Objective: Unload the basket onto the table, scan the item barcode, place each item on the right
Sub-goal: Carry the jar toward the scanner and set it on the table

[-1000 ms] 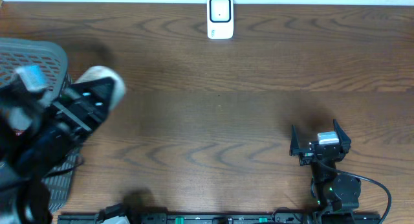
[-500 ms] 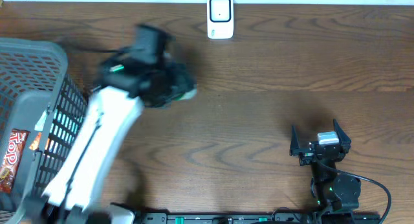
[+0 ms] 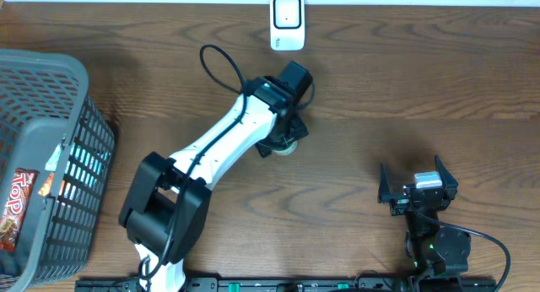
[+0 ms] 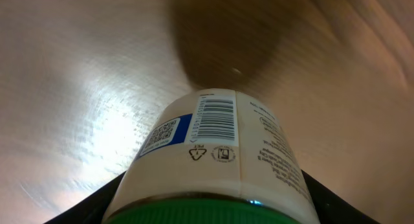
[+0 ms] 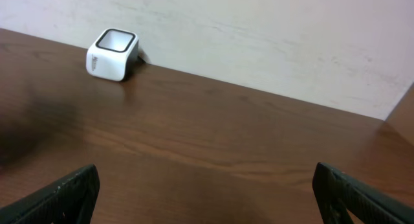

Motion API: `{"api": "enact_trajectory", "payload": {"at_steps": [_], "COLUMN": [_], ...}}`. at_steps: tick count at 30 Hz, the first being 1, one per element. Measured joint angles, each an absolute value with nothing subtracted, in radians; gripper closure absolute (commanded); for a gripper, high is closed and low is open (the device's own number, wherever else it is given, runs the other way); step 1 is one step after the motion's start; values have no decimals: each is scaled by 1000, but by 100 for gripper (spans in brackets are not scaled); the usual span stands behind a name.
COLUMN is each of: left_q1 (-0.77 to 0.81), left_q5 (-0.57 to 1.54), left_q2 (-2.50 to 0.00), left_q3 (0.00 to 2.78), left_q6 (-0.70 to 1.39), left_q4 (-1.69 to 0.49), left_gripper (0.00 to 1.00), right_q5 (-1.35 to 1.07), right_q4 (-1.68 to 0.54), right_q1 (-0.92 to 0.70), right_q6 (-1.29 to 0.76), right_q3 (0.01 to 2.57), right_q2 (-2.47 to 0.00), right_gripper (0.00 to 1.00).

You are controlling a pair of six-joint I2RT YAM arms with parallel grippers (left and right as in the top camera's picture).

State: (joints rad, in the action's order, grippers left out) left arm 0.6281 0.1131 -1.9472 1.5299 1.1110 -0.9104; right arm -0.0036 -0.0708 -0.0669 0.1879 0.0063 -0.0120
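Bottle is in the left gripper, mid-table, just below and in line with the scanner but apart from it. Jaws are clamped on the bottle near its green cap, with a dark finger on each side.

Left wrist view: cap end is nearest the camera and the base points away. The barcode is on the white label facing the wrist camera, sharp and unobstructed. A QR code on a blue patch sits just left of it, with recycling marks below.

Overhead: the bottle is mostly hidden under the gripper, with only a pale edge showing. Can't tell whether it touches the table; a shadow lies on the wood beyond its base.

The scanner is white, upright at the far table edge by the wall, and also visible in the right wrist view.

Right gripper is near the front right of the table with its jaws spread wide and nothing between them, well apart from the bottle.

A grey basket sits at the far left with a red snack pack inside.
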Motion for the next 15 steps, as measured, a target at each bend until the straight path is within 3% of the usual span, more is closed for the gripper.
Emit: {"api": "enact_trajectory", "payload": {"at_steps": [7, 15], "left_q1": [684, 756], "left_q5": [37, 24], "left_q2": [-1956, -2067], "left_q3": [1530, 1530], "left_q6": [1566, 1930], "left_q4": [-912, -904], "left_gripper": [30, 28], "right_q5": [-4, -4], "right_q4": [-71, -71], "right_q1": [-67, -67], "right_q6": [188, 188], "right_q3": [6, 6], "right_q2": [-12, -12], "right_gripper": [1, 1]}}
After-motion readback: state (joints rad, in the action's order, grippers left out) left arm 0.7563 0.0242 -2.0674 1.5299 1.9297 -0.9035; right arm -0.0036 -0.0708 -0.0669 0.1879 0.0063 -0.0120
